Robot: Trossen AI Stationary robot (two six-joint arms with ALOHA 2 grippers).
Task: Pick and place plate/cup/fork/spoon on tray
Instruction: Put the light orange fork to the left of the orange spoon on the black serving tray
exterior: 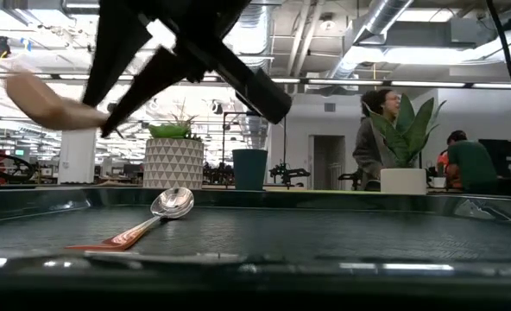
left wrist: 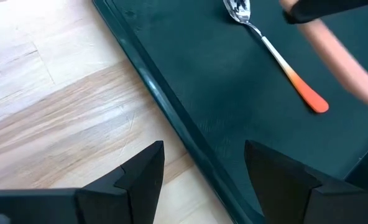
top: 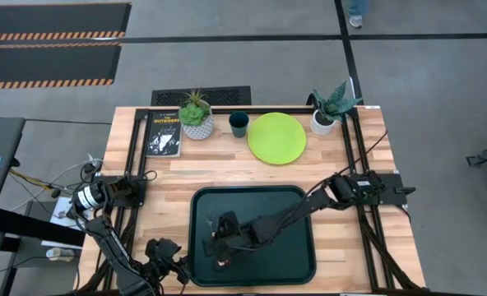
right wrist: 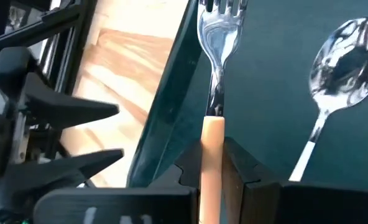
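I see my right hand (right wrist: 212, 163) closed narrowly on the orange handle of the fork (right wrist: 217, 37), which juts forward over the left part of the tray (top: 297, 247), tines out; in the low view the fork (exterior: 44, 99) hangs clear above the tray floor. My left hand (left wrist: 202, 163) waits with its fingers half open, just off the tray's near left edge over the wooden surface (top: 227, 168). The spoon (right wrist: 333, 74) lies flat on the tray beside the fork, apart from it. The plate (top: 276, 137) sits at the far side of the surface, with the cup (top: 238, 124) just left of it, a potted plant (top: 197, 115) and a black book (top: 164, 133) further left, and another plant (top: 330, 107) to the right. In the room beyond, two people (exterior: 378, 130) stand behind the surface.
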